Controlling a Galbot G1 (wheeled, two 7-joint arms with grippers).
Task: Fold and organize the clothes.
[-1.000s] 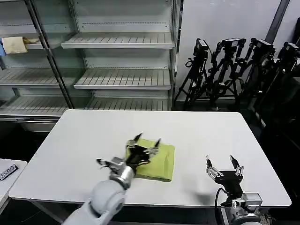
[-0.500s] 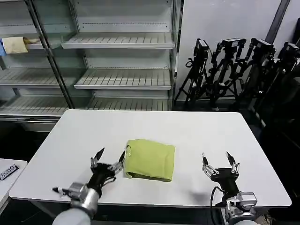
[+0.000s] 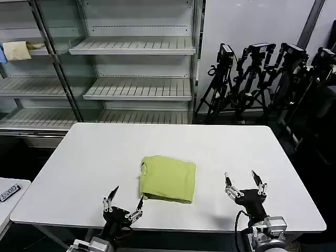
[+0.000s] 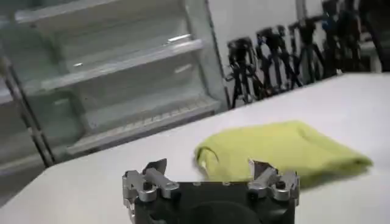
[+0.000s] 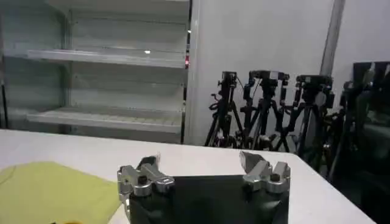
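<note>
Now the left gripper (image 3: 124,201) has drawn back from the T-shirt (image 3: 168,178) to the table's (image 3: 94,152) near edge, both it and the right gripper (image 3: 244,184) wide open and empty, leaving the shirt folded mid-table, apparently finished.

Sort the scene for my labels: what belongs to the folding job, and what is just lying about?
Job: T-shirt, folded on the table; left end effector and right end effector, both open.
Lying about: pale cloth on shelf; tripods.
</note>
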